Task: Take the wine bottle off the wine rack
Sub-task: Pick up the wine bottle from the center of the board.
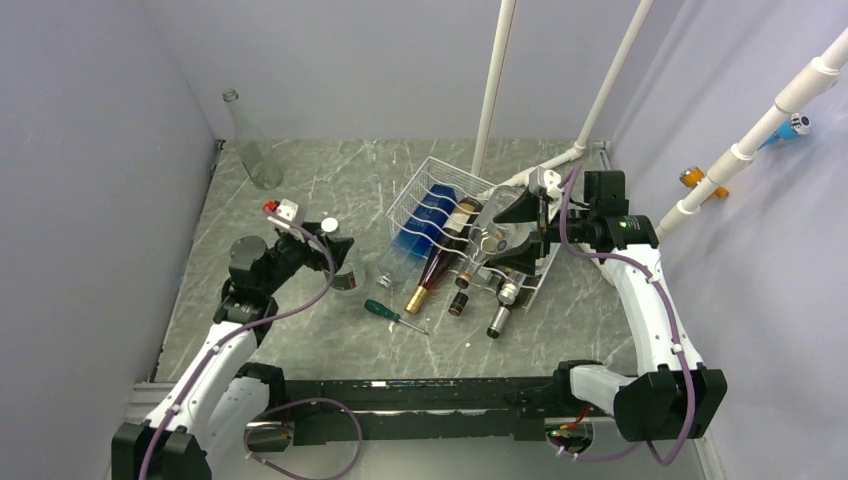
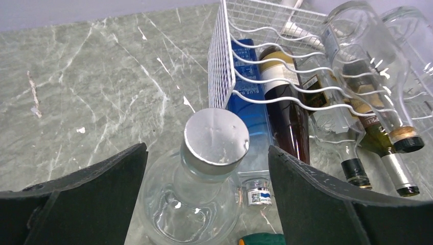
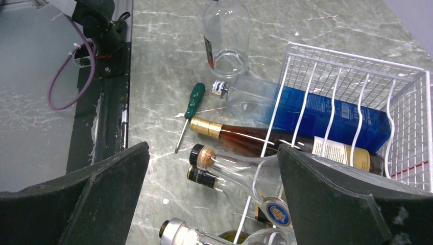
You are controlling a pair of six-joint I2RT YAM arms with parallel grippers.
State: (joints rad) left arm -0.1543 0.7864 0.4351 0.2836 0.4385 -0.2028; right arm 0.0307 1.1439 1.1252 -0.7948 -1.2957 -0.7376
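The white wire rack [image 1: 420, 176] sits mid-table and holds several lying bottles: a blue one [image 1: 424, 226], a dark amber wine bottle with a gold foil neck [image 1: 432, 275], and clear ones. My right gripper [image 1: 506, 236] hovers open over the rack's right side. In the right wrist view its fingers [image 3: 327, 194] stand wide apart above a clear corked bottle [image 3: 240, 166], beside the amber bottle [image 3: 240, 138]. My left gripper [image 1: 335, 262] is open left of the rack. Its fingers [image 2: 102, 184] straddle an upright clear bottle with a silver cap [image 2: 216, 135].
A green-handled screwdriver [image 1: 385, 312] lies in front of the rack. A tall clear bottle [image 1: 250, 140] stands at the back left corner. White plastic pipes [image 1: 495, 90] rise behind the rack and along the right wall. The small capped clear bottle neck [image 2: 258, 193] is the blue bottle's own.
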